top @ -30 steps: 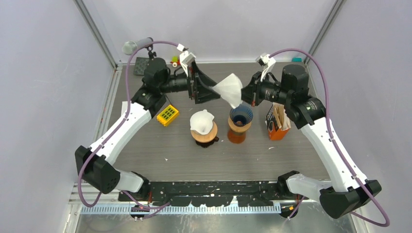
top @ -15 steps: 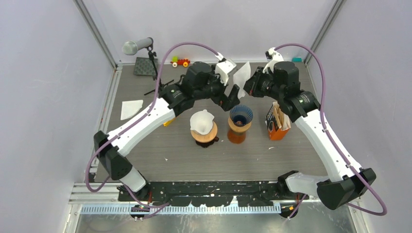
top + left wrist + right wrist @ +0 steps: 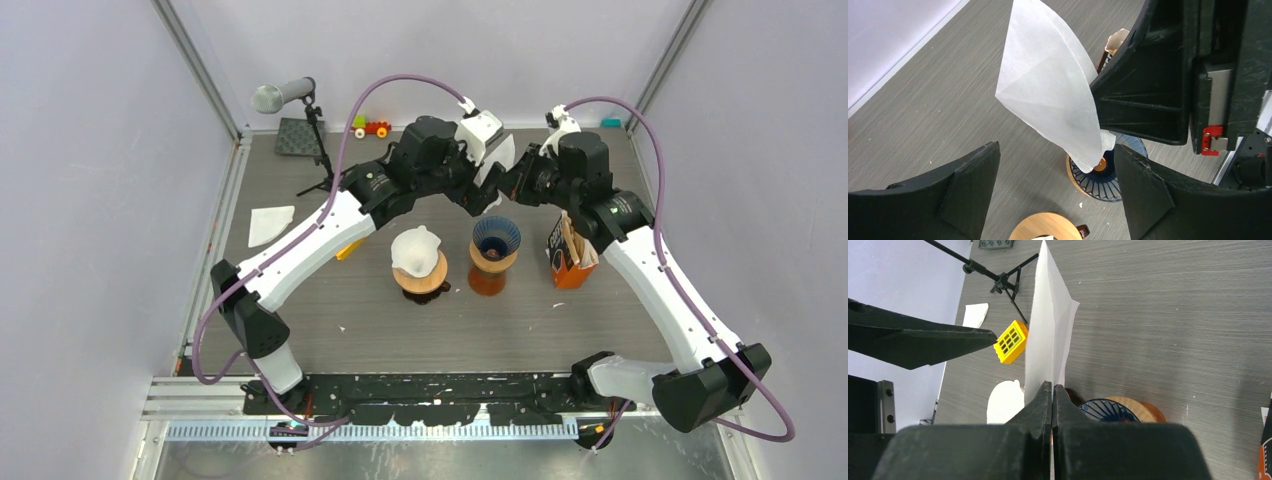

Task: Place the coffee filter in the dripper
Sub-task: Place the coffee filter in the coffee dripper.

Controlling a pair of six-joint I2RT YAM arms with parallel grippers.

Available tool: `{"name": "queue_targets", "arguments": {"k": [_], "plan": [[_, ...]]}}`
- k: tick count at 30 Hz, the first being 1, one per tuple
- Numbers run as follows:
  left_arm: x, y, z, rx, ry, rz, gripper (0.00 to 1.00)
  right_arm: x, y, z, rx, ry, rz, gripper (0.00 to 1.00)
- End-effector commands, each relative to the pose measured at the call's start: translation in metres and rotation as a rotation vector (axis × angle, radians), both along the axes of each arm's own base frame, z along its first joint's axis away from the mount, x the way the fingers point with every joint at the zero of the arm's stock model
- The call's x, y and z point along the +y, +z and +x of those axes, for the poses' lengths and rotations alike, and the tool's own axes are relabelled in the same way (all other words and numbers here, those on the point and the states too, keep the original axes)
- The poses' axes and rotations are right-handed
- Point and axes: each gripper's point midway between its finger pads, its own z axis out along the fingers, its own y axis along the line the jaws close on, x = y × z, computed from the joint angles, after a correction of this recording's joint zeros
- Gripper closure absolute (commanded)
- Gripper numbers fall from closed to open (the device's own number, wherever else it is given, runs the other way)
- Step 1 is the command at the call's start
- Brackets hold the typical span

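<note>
Task abt halfway, by my read: the coffee filter is up in the air but not yet in the dripper. Right hand is clamped tight on one edge of the filter, no gap btw its fingers, and the paper stands up out of them. In the top view the filter hangs above the dripper, slightly toward the far side, and apart from it. Left hand is wide open w/ nothing in it, a finger on either side of the filter, not touching it as far as I can tell. Left to do, prob: spread the cone, lower it into the dripper, let go. Materials: filter is thin white paper, a bit translucent, folded flat into a fan shape w/ a crease, looks floppy. Dripper is a dark blue round funnel, ribbed inside, on a wooden collar over an orange base. Beside it a second stand, wood, carries a white cone; filter or dripper, can't tell. Desk is matte grey wood-grain.
</note>
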Motion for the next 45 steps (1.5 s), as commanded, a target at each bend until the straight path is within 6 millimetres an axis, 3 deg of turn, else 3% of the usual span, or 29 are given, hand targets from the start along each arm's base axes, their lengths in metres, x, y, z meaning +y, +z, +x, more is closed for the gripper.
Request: {"name": "queue_targets", "arguments": {"k": [1,11,38,45], "plan": [[-0.002,0.013,0.004,-0.034,0.007,-0.01,0.16,0.005,0.012,0.003,-0.042,0.005,0.034,1.0],[-0.01,0.006,0.009,-0.018,0.002,0.006,0.17,0.005,0.013,0.001,-0.044,0.013,0.035,1.0],[-0.006,0.022,0.029,-0.093,0.069,0.033,0.34,0.004,0.006,0.0,-0.041,0.023,0.01,1.0],[-0.013,0.011,0.032,-0.058,0.073,0.032,0.34,0.005,0.007,-0.001,-0.042,0.028,0.014,1.0]]}}
